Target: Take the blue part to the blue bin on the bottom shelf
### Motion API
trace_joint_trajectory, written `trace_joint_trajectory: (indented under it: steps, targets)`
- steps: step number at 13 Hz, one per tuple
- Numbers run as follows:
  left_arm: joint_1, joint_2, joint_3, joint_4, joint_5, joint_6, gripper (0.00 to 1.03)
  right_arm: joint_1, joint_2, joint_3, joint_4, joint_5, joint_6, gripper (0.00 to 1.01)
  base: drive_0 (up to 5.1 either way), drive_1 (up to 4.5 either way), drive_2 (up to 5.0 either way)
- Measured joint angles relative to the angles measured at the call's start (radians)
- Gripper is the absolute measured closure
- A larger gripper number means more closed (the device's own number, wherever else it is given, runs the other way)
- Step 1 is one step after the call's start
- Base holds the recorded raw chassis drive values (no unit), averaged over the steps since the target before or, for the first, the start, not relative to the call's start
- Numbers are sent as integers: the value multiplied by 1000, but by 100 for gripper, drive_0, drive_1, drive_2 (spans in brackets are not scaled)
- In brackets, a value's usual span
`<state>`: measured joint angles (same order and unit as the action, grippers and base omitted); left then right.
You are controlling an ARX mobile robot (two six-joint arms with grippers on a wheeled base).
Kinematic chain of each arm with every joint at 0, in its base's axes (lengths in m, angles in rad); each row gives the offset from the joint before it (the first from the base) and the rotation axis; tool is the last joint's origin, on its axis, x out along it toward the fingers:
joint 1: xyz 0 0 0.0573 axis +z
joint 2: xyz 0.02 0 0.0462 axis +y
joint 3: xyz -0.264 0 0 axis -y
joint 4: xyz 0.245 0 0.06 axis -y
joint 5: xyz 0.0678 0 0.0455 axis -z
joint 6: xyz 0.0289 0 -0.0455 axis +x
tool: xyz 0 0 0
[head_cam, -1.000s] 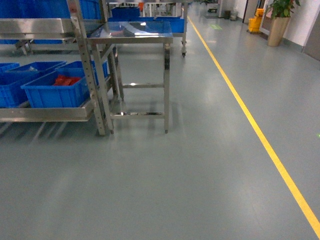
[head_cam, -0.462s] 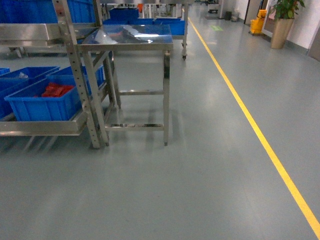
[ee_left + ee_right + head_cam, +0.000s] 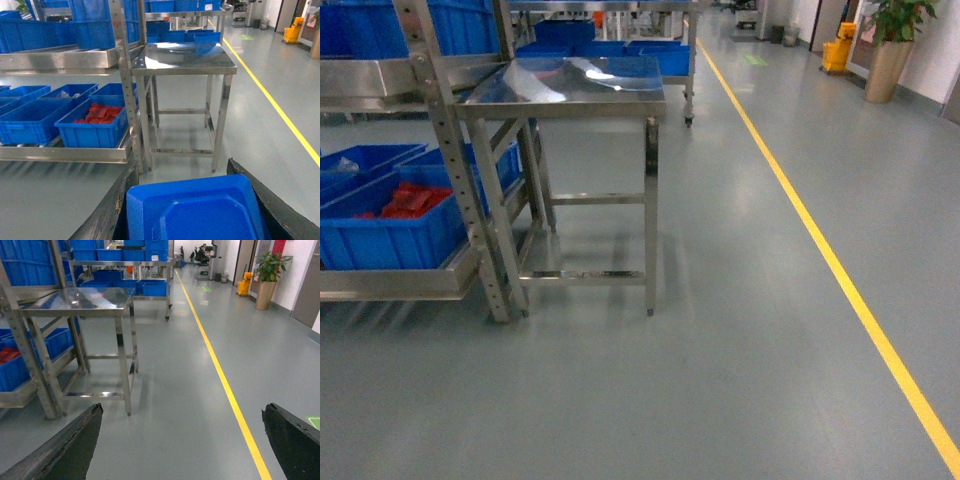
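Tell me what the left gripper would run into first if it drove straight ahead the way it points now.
Most likely the steel table: the left gripper, holding a blue part, points roughly at the table's front legs and lower crossbar across bare floor. The rack's corner post stands just left of that line. Depth is unclear.

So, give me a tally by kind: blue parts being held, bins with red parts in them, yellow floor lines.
Held blue part: 1
Bin with red parts: 1
Yellow line: 1
Total: 3
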<state>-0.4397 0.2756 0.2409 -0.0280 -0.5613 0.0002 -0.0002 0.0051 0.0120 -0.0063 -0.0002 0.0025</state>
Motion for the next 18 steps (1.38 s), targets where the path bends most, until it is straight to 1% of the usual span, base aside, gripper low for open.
trace_joint_trajectory:
  steps: [18]
  targets:
    - [0,2,0,0,0,0,59,0,0,0,-1,0,0,3,2,423,-419]
